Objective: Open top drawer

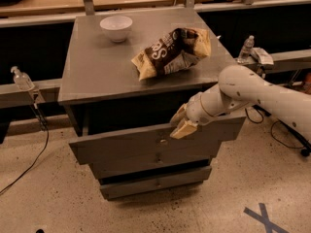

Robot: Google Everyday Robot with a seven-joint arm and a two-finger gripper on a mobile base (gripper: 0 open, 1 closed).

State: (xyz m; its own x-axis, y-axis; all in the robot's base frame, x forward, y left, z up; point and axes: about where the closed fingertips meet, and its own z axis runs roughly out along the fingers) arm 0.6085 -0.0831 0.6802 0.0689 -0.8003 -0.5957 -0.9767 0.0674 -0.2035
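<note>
The top drawer [126,147] is the widest grey panel of the cabinet and stands pulled out, with a dark gap between it and the cabinet top [97,72]. Its small round knob [163,141] sits at the panel's centre. My gripper [181,122], on a white arm reaching in from the right, is at the drawer front's upper edge, just above and right of the knob. Its two tan fingers [185,129] stand apart, and nothing shows held between them. Two narrower drawers [155,178] sit below, closed.
A white bowl [116,27] and a brown chip bag [172,51] lie on the cabinet top. Plastic bottles stand on ledges at left [22,77] and right [247,47]. Cables trail on the floor at left, and a blue tape cross [265,217] marks it at bottom right.
</note>
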